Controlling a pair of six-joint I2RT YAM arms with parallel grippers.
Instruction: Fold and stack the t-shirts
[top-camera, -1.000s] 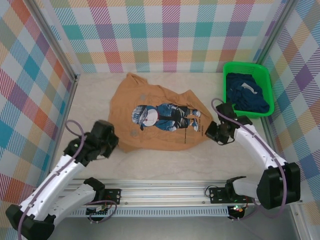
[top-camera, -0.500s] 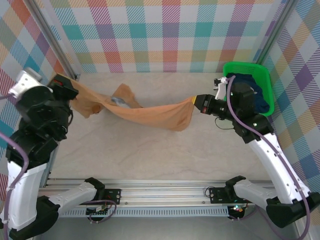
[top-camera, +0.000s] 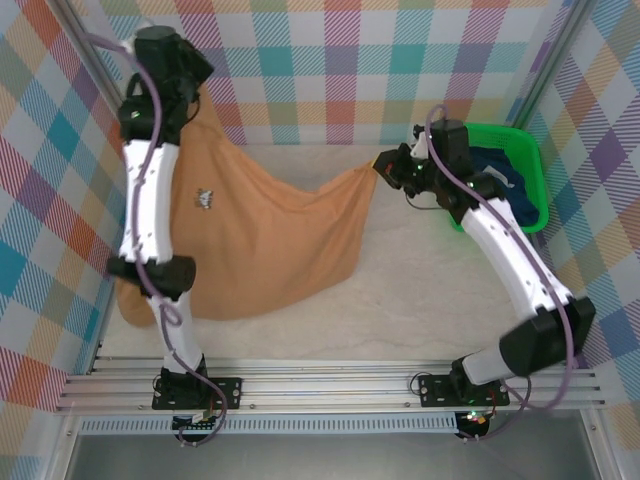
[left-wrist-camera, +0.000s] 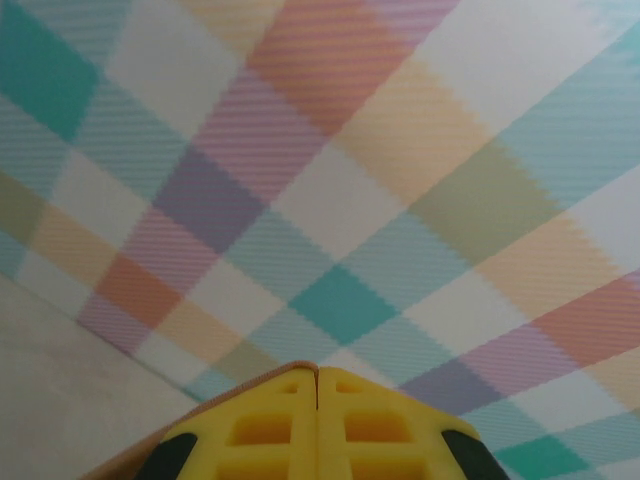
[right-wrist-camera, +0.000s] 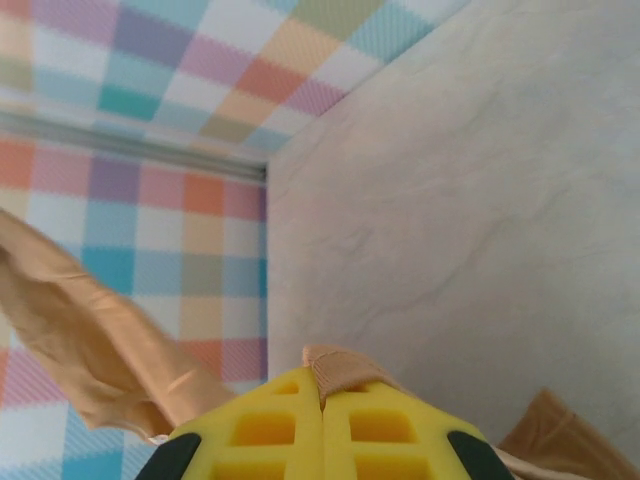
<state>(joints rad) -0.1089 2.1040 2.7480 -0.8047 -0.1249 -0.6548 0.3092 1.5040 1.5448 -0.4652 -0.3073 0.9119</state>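
Observation:
The tan-orange t-shirt (top-camera: 262, 232) hangs spread in the air between both grippers, plain side facing the top camera, with a small white mark (top-camera: 207, 197) on it. Its print is hidden. My left gripper (top-camera: 194, 80) is raised high at the back left, shut on the shirt's upper corner. In the left wrist view the yellow fingertips (left-wrist-camera: 318, 372) pinch a thin tan edge (left-wrist-camera: 262, 382). My right gripper (top-camera: 386, 168) is shut on the opposite corner. A tan fold (right-wrist-camera: 345, 364) pokes from the right gripper (right-wrist-camera: 322, 388). Dark navy t-shirts (top-camera: 497, 172) lie in the basket.
The bright green mesh basket (top-camera: 527, 143) stands at the back right, just behind my right arm. The shirt's lower hem (top-camera: 140, 305) sags down to the table's left front. Plaid walls (top-camera: 330, 70) enclose the pale table (top-camera: 440, 290) on three sides.
Both grippers took hold of the shirt and lifted it off the table. The left arm swung up to the back left, and the shirt went from a sagging band to a spread sheet.

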